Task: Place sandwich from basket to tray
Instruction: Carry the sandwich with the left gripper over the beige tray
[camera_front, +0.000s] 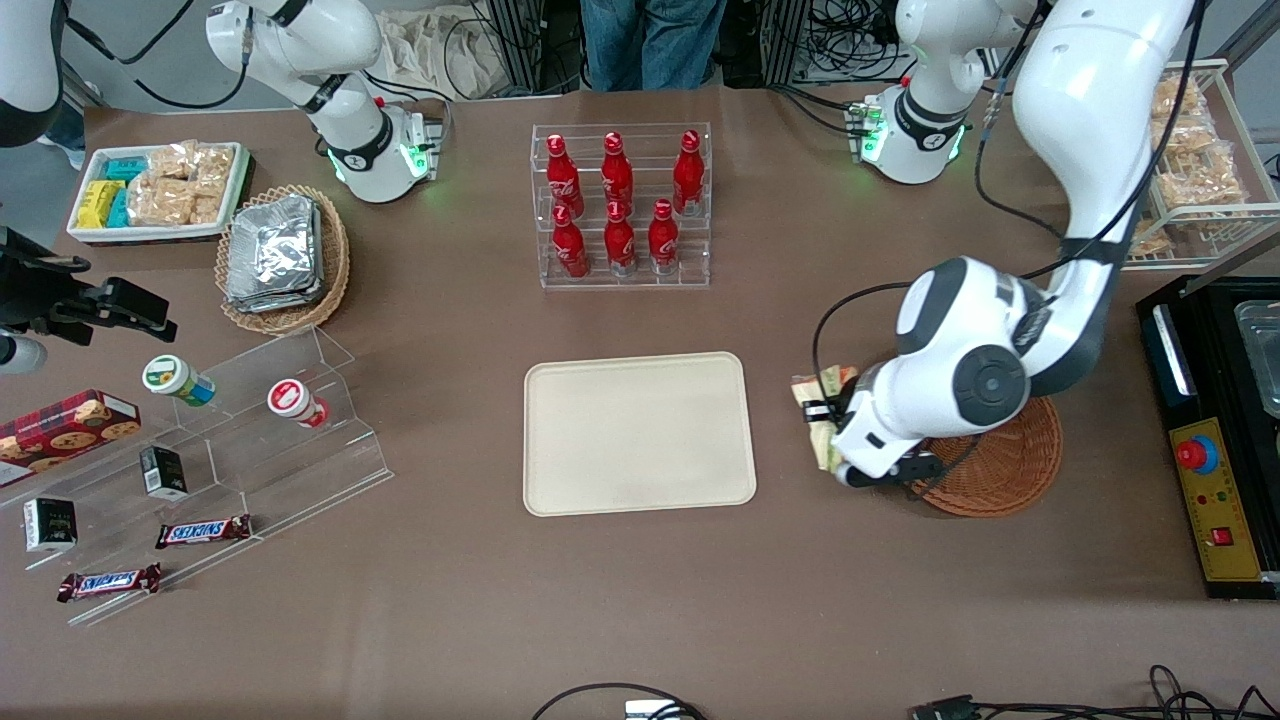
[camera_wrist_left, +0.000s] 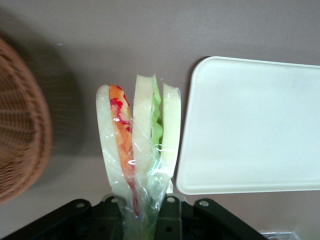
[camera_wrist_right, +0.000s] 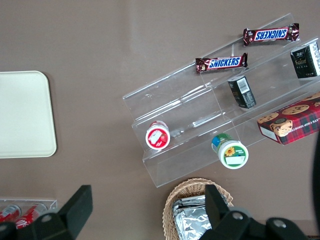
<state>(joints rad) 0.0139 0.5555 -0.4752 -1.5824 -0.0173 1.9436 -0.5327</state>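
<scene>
Left wrist view: claw (camera_wrist_left: 137, 212) is clamped on the sandwich (camera_wrist_left: 137, 135), fingers (camera_wrist_left: 112, 215) pinching the narrow wrapped end, wedge sticking out ahead of the claw w/ bread and orange/green layers standing on edge. Sandwich is off the desk (camera_wrist_left: 150, 35), carried in the air, not in the basket (camera_wrist_left: 22, 125) any more and not yet over the tray (camera_wrist_left: 255, 125).

Front view confirms: sandwich (camera_front: 822, 415) hangs between basket (camera_front: 1010, 460) and tray (camera_front: 640, 432), just beside the basket rim, w/ a strip of bare desk (camera_front: 780, 560) before the tray's nearest edge. Claw (camera_front: 835, 425) sits basket-side of it.

Key relation: tray lies off to the side, across the sandwich's long axis, toward the parked arm's end. So next move prob. needs plain sideways travel that way, then lower and let go. Risk: loose wrap slipping in the grip.
</scene>
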